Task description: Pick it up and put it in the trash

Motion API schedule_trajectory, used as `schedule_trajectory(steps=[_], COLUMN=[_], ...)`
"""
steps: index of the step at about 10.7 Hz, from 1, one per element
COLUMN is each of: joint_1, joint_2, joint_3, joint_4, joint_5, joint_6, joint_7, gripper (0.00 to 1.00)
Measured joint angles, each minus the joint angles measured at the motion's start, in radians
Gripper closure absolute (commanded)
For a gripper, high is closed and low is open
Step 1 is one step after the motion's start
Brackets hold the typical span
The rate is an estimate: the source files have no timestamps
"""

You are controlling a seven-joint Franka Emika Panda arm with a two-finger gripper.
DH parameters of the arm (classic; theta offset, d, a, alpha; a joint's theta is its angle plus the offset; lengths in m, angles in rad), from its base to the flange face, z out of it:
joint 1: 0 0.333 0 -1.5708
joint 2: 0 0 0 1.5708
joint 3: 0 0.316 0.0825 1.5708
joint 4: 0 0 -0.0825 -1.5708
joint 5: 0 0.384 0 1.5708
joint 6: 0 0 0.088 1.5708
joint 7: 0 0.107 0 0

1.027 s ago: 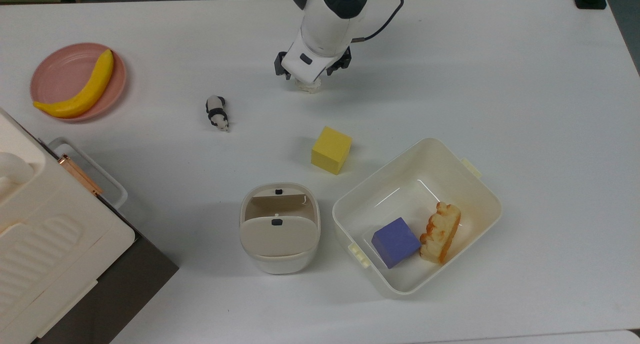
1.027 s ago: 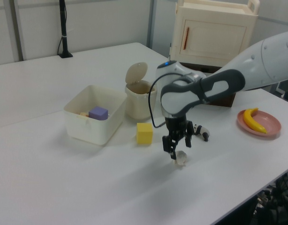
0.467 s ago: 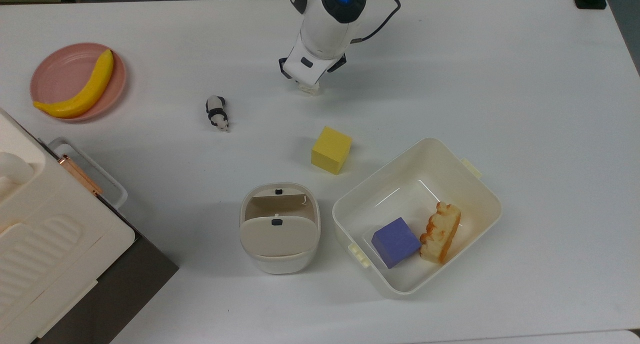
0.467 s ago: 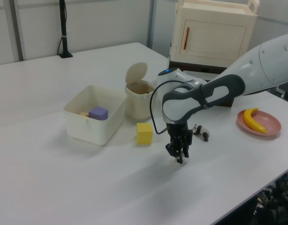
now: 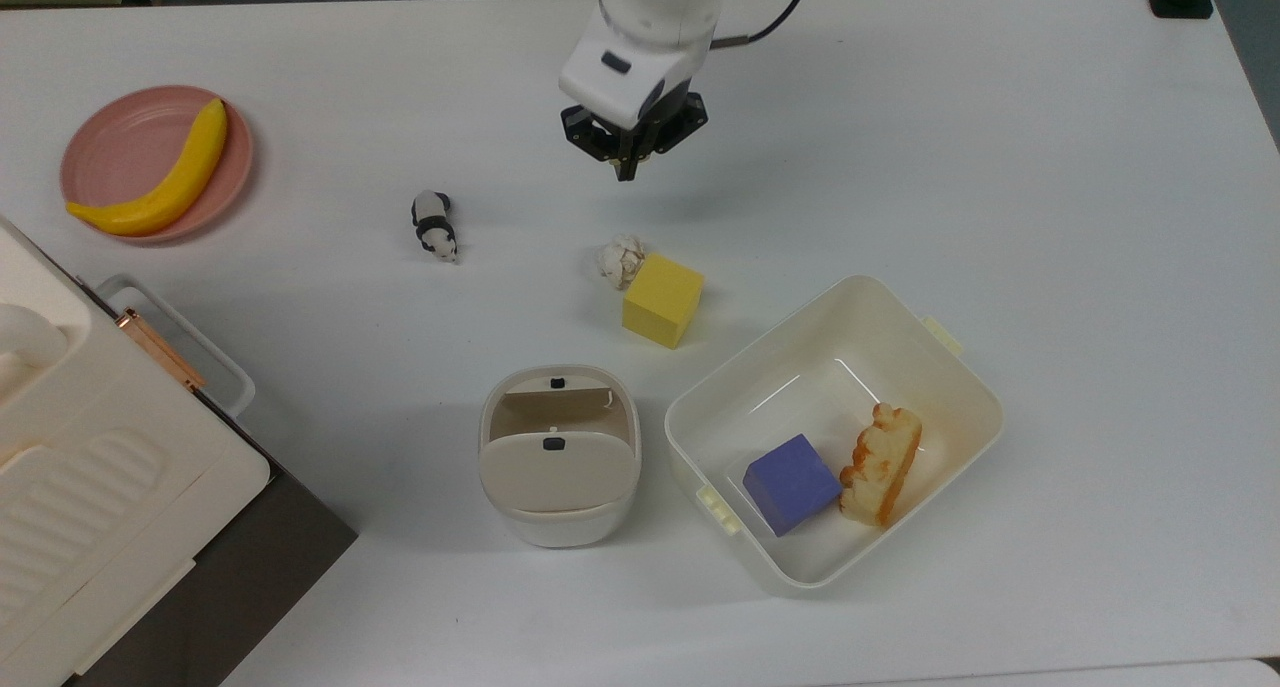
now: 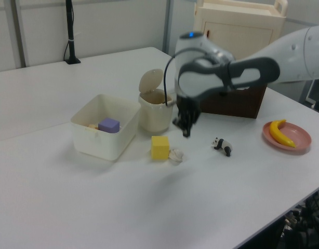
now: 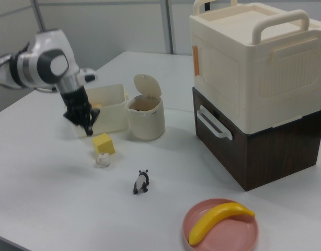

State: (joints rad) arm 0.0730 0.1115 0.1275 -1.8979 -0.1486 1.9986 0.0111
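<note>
Top view: tabletop [image 5: 1000, 117] has the trash bin [image 5: 558, 457] lid-up at bottom centre. My end effector [image 5: 628, 170] hangs clenched and empty. Paper wad [image 5: 619, 259] lies below it, toward the bin, touching the yellow cube [image 5: 662, 299].

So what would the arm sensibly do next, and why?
Probably open the gripper, move over the small crumpled off-white paper wad and come down on it. The wad lies loose on the white table, right against the yellow foam cube, while the raised gripper holds nothing, its fingers together. The cream flap-lid bin waits open.
</note>
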Motion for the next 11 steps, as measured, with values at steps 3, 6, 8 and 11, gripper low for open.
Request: schedule_trajectory(steps=[3,6,8,11], joint_1=[-0.011,-0.014,-0.012,-0.001], joint_2=[0.008,0.088,0.131,0.186], joint_3=[-0.007,-0.007,-0.007,-0.006], joint_4=[0.082,0.072,0.062,0.051], joint_5=[0.002,0.0,-0.001,-0.042], joint_6=[0.0,0.0,0.0,0.0], joint_7=[-0.038,-0.09,-0.128,-0.138], gripper=[0.0,0.0,0.03,0.15])
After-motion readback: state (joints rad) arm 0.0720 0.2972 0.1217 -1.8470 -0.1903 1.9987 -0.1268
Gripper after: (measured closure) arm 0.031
